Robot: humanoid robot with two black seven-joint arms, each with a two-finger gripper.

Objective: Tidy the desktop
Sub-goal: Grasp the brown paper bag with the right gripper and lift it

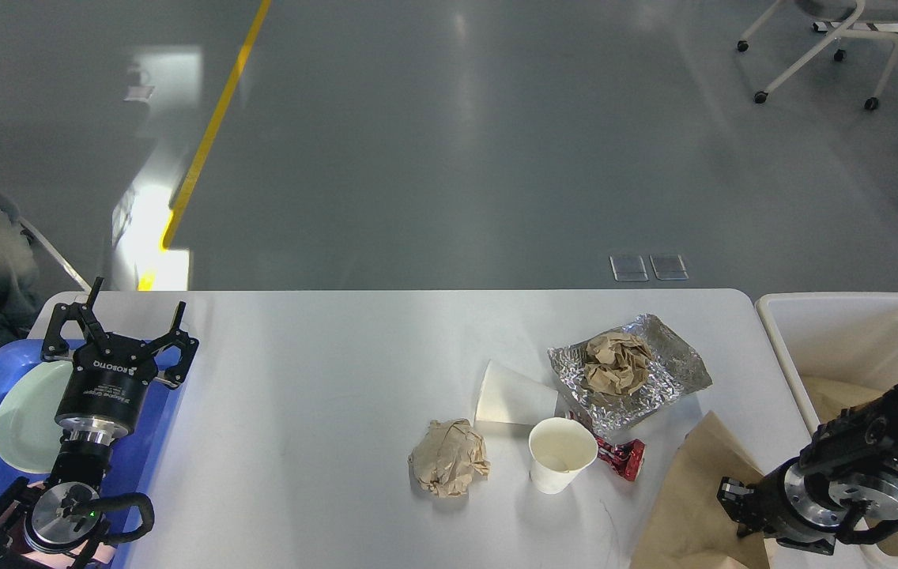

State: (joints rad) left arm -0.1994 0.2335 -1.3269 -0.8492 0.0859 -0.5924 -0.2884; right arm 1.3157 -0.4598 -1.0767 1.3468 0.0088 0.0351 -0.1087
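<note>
This looks like a lab or industrial test hall. The floor [449, 142] is wide, bare, glossy grey, with a yellow line [212, 126] painted across it at far left. A white wheeled chair frame [820, 47] stands at far right. Two small clear plates [648, 267] are set in the floor just beyond the white table [322, 379].

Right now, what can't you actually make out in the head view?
- Right end effector: dark and end-on against the brown paper sheet; open or shut unclear.
- Brown paper sheet: near part cut off by the bottom edge.
- Cream bin: contents partly hidden by the right arm; far side cut off by the right edge.
- Red wrapper: partly behind the upright paper cup; print too small.
</note>
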